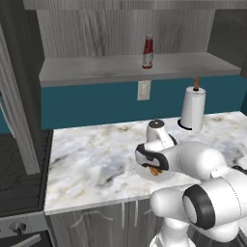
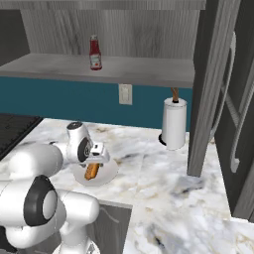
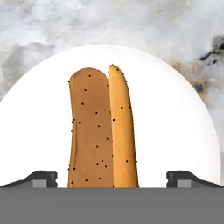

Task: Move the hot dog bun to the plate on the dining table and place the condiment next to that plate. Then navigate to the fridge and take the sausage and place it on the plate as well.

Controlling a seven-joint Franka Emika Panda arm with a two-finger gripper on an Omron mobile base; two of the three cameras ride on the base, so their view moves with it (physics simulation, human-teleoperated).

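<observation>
The hot dog bun (image 3: 103, 131), golden-orange, split and speckled, lies on a plain white plate (image 3: 179, 113) on the marble counter (image 1: 91, 154). My gripper (image 3: 113, 178) hangs straight above the bun, open, one dark fingertip on each side of it and nothing between them. From the base I see the hand (image 1: 152, 165) low over the bun (image 1: 155, 170) and also from the other side, the gripper (image 2: 94, 161) above the bun (image 2: 92, 171). The condiment (image 1: 147, 51), a slim red bottle (image 2: 95, 52), stands upright on the grey shelf above. The task's plate, dining table and sausage are out of view.
A paper towel roll (image 1: 193, 108) stands on the counter by the wall, right of the white plate (image 2: 110, 171). A dark stove (image 1: 19, 164) adjoins the counter's left end. A tall grey unit with long curved handles (image 2: 233, 99) rises at the right; whether it is the fridge I cannot tell.
</observation>
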